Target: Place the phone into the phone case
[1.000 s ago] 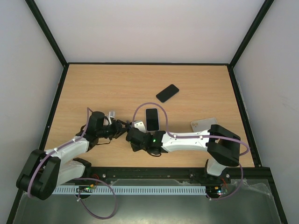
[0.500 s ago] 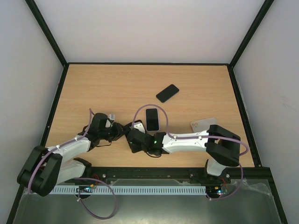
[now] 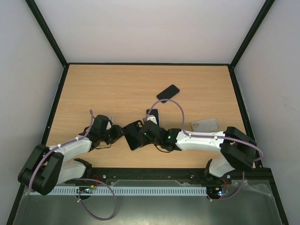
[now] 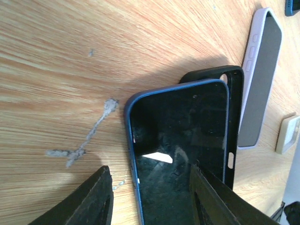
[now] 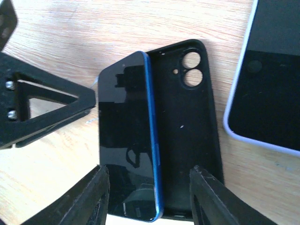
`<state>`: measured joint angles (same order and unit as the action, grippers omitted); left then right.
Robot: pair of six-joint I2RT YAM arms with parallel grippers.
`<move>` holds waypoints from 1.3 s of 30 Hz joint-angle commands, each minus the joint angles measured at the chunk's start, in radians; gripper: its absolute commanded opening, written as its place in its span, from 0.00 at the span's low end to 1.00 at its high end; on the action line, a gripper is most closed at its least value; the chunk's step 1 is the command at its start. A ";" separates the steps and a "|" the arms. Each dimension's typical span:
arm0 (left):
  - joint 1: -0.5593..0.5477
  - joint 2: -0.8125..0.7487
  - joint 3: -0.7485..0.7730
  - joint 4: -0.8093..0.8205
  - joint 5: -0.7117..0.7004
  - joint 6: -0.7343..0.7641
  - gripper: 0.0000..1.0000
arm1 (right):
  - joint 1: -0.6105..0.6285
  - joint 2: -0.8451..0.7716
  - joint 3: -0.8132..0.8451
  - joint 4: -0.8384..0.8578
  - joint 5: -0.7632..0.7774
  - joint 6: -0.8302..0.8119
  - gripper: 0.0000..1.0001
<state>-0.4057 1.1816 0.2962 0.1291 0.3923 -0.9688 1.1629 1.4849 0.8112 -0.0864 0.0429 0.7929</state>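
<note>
The phone (image 5: pixel 126 140), dark screen up with a blue edge, lies half on the black case (image 5: pixel 187 126). It sits off to one side, so the case's camera holes and one long strip show, and it is not seated in the case. The right gripper (image 5: pixel 148 168) hangs over the case's near end with fingers (image 5: pixel 93 197) spread, one by the phone's outer edge, one over the bare strip, clamping nothing. The left gripper (image 4: pixel 148 167) is on the phone's side of the case, fingers (image 4: pixel 96 197) also apart, one above the screen, one above the table (image 4: pixel 56 70). A lilac phone (image 4: pixel 260 75) lies just beside the case
</note>
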 commanded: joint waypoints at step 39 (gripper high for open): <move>-0.056 -0.066 -0.001 0.041 0.018 -0.065 0.52 | -0.152 0.086 -0.202 0.515 -0.454 0.050 0.02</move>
<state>-0.4526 1.1999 0.2939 0.2085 0.4000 -1.0389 1.0080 1.6123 0.6209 0.4042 -0.3862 0.8207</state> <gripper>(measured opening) 0.458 0.054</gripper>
